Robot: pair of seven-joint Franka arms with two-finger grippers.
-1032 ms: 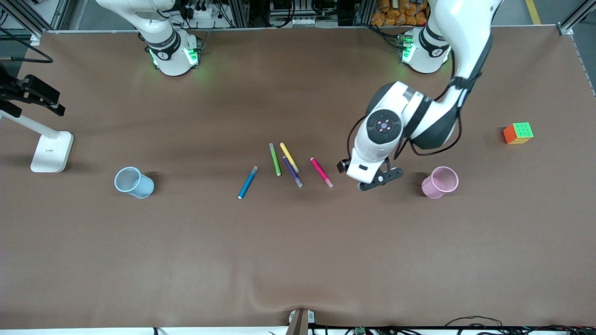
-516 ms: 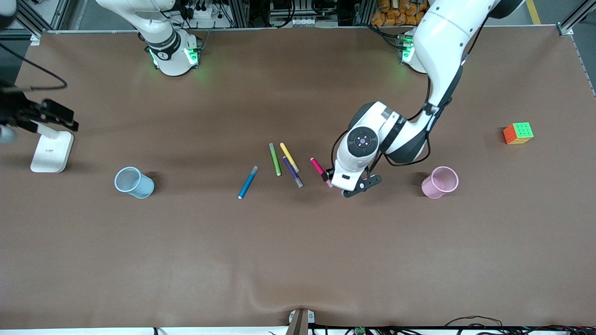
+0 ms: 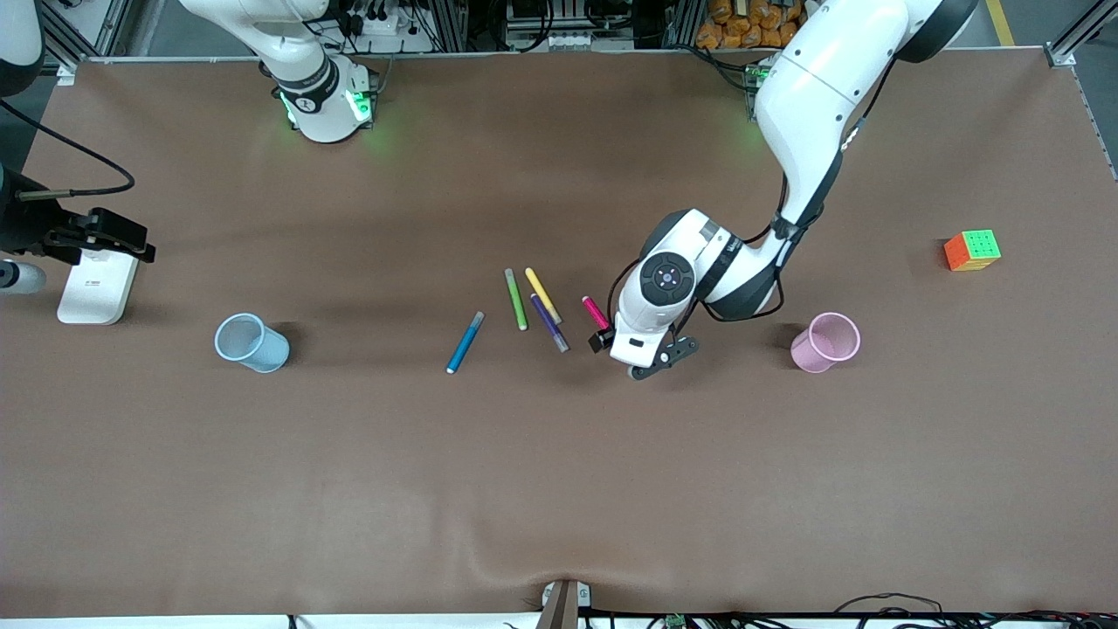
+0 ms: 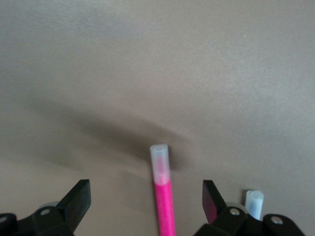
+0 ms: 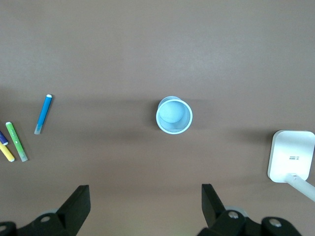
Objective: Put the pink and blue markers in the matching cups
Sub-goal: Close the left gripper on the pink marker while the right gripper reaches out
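Observation:
The pink marker (image 3: 595, 311) lies on the brown table; its capped end is hidden under my left hand. My left gripper (image 3: 627, 354) is open and low over it. In the left wrist view the marker (image 4: 164, 201) lies lengthwise between the open fingers, touching neither. The blue marker (image 3: 465, 342) lies apart, toward the right arm's end. The pale blue cup (image 3: 251, 342) stands upright farther that way. The pale pink cup (image 3: 825, 342) stands toward the left arm's end. My right gripper (image 5: 145, 196) is open and empty, high over the table near the blue cup (image 5: 173, 115).
A green pen (image 3: 516, 299), a yellow pen (image 3: 542, 294) and a dark purple pen (image 3: 549, 323) lie between the two markers. A white stand (image 3: 96, 284) is at the right arm's end, and a colour cube (image 3: 971, 250) at the left arm's end.
My left gripper has moved from beside the pink cup toward the pens and now straddles the pink marker. The right hand has shifted at the right arm's end of the table.

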